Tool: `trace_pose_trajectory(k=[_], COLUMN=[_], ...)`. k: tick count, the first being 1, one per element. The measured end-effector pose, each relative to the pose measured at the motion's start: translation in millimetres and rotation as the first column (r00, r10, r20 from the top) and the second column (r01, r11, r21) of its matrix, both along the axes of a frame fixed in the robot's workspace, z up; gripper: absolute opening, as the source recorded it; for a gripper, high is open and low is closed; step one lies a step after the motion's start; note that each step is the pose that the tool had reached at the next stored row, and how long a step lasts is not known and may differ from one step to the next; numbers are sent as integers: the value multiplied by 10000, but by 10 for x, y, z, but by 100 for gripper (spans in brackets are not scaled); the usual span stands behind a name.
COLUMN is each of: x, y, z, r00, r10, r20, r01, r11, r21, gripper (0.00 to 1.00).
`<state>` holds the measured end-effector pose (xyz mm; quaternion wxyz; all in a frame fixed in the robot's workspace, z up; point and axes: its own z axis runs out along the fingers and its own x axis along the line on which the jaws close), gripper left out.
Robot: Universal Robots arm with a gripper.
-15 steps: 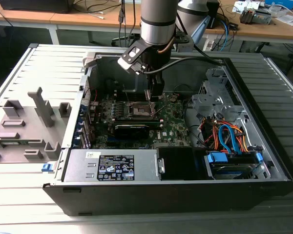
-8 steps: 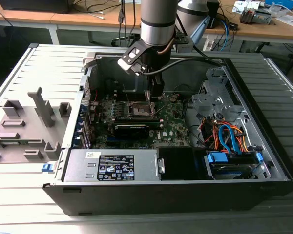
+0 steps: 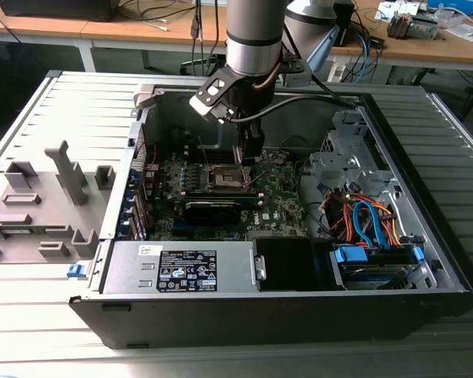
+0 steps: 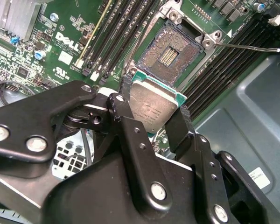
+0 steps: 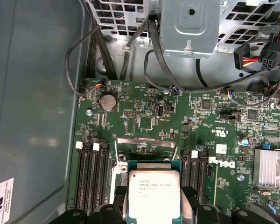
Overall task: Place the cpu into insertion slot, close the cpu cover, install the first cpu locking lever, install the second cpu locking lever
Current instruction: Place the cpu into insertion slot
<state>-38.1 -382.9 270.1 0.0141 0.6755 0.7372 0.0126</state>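
The chip (image 4: 153, 108), silvery top up, is pinched on two opposite edges by the gripper (image 4: 150, 114), whose black fingers (image 4: 178, 125) are closed narrowly on it and nothing else. It hangs above the green circuit board (image 5: 144, 105), not yet seated. The socket (image 4: 170, 55) lies open and bare just past the chip's leading edge. In the exterior view the gripper (image 3: 252, 151) sits a little to that view's right and far side of the socket (image 3: 225, 178), so I'd judge the socket lies near and to the exterior view's left of the jaws. The chip is square and its edges look roughly in line with the socket's. In the first wrist view, the cover (image 5: 144, 140) appears tipped up beyond the chip (image 5: 154, 193). A thin lever (image 4: 245, 47) juts out sideways from the socket. All of this sits inside the open computer case (image 3: 244, 311).
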Motion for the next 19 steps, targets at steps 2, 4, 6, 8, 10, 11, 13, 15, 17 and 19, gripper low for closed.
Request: trace_pose_trajectory(k=[2,4,6,8,10,11,13,15,17,19], x=[-1,-1,-2,-2,-7,-8,-9,-36,-38,-42], y=[0,0,0,0,0,0,0,0,0,0], z=[-7,-16,-24,-32,-43,-46,-50,-91,-92,-95], r00=[10000,10000,10000,10000,10000,10000,10000,10000,10000,10000], r10=[0,-1,-1,-1,-1,-1,0,0,-1,0], r20=[-1,0,-1,0,0,-1,0,0,0,0], r01=[0,1,1,1,1,1,0,0,1,0], r11=[10000,10000,10000,10000,10000,10000,10000,10000,10000,10000], r21=[-1,-1,-1,-1,-1,-1,-1,-23,-24,-25], gripper=[54,54,54,54,54,54,54,54,54,54])
